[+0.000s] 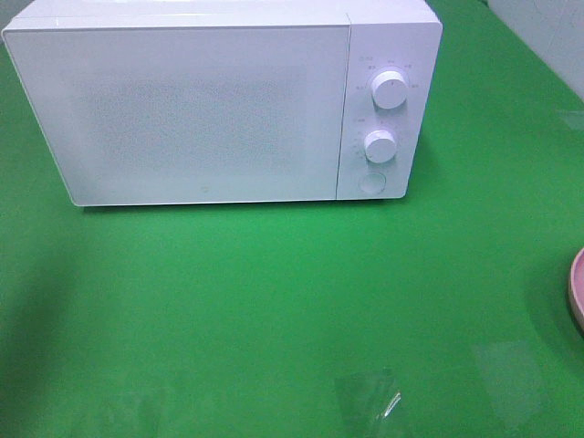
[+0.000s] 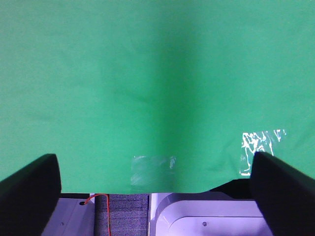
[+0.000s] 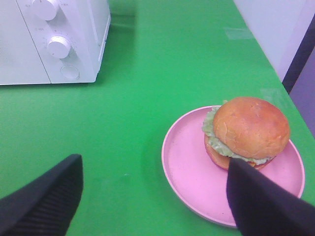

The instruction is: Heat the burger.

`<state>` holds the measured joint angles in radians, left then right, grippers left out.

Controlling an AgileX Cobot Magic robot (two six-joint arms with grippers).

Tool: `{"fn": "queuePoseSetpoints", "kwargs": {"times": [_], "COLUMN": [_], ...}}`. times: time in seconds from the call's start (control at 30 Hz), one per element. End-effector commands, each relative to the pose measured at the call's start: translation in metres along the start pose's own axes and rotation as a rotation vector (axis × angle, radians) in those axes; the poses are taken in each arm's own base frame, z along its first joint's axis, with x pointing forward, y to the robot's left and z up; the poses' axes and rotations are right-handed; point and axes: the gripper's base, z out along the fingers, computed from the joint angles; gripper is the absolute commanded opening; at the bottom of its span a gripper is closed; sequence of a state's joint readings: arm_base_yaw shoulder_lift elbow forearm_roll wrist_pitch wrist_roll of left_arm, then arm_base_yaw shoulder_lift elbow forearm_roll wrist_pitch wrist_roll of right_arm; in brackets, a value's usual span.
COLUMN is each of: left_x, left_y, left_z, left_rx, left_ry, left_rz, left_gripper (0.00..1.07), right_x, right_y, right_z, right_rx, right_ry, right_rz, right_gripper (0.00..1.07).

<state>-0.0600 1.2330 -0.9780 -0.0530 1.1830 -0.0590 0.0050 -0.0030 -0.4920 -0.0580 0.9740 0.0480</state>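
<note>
The microwave [image 1: 210,105] dial markings are too small to read. The plate [image 3: 187,172] under the burger [image 3: 248,130] is partly hidden. The left gripper [image 2: 157,182] and right gripper [image 3: 155,196] both stand spread, empty

A bright green table [image 1: 274,301] fills the scene, glare patches near its front edge, a pale wall [image 3: 275,29] beside it.

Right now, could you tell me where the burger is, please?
The burger sits on the pink plate on the green table, right of the closed microwave; the high view shows only the plate's edge.
</note>
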Motion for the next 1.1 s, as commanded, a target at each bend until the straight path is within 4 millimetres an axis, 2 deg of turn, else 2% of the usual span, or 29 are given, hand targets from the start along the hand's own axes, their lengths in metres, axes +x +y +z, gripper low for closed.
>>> {"fn": "queuePoseSetpoints", "kwargs": {"times": [0.03,0.13,0.17,0.2,0.27,0.37,0.43,0.47,0.5,0.53,0.57,0.67,0.73,0.97,1.03,1.1], "left_x": [0.029,0.035,0.05,0.05,0.08,0.087,0.116,0.116,0.131,0.131,0.143,0.146,0.16,0.176,0.191,0.198], "left_y": [0.005,0.005,0.007,0.007,0.009,0.01,0.012,0.012,0.014,0.014,0.015,0.015,0.015,0.015,0.016,0.016], "left_z": [-0.006,-0.007,-0.01,-0.01,-0.013,-0.014,-0.009,-0.009,-0.005,-0.005,-0.001,-0.006,-0.015,-0.024,-0.03,-0.033], "left_rx": [-0.014,-0.015,-0.017,-0.017,-0.021,-0.022,-0.018,-0.018,-0.017,-0.017,-0.015,-0.013,-0.007,0.015,0.022,0.022], "left_ry": [-0.082,-0.102,-0.15,-0.15,-0.233,-0.257,-0.317,-0.317,-0.344,-0.344,-0.361,-0.4,-0.503,-0.616,-0.719,-0.766], "left_rz": [0.029,0.032,0.038,0.038,0.044,0.045,0.047,0.047,0.048,0.048,0.048,0.049,0.053,0.051,0.053,0.053], "left_gripper": [0.99,0.99,0.99,0.99,0.99,0.99,0.99,0.99,0.99,0.99,0.99,0.99,0.99,0.99,0.99,0.99], "right_x": [0.001,0.001,0.001,0.001,0.001,0.001,0.001,0.001,0.001,0.001,0.001,0.001,0.001,0.001,0.001,0.001], "right_y": [0.0,0.0,0.0,0.0,0.0,0.0,0.0,0.0,0.0,0.0,0.0,0.0,0.0,0.0,0.0,0.0], "right_z": [-0.004,-0.004,-0.004,-0.004,-0.004,-0.004,-0.004,-0.004,-0.004,-0.004,-0.004,-0.004,-0.004,-0.004,-0.004,-0.004], "right_rx": [0.002,0.002,0.002,0.002,0.002,0.002,0.002,0.002,0.002,0.002,0.002,0.002,0.002,0.002,0.002,0.002], "right_ry": [-0.039,-0.039,-0.039,-0.039,-0.039,-0.039,-0.039,-0.039,-0.039,-0.039,-0.039,-0.039,-0.039,-0.039,-0.039,-0.039], "right_rz": [-0.007,-0.007,-0.007,-0.007,-0.007,-0.007,-0.007,-0.007,-0.007,-0.007,-0.007,-0.007,-0.007,-0.007,-0.007,-0.007], "right_gripper": [0.76,0.76,0.76,0.76,0.76,0.76,0.76,0.76,0.76,0.76,0.76,0.76,0.76,0.76,0.76,0.76]}}
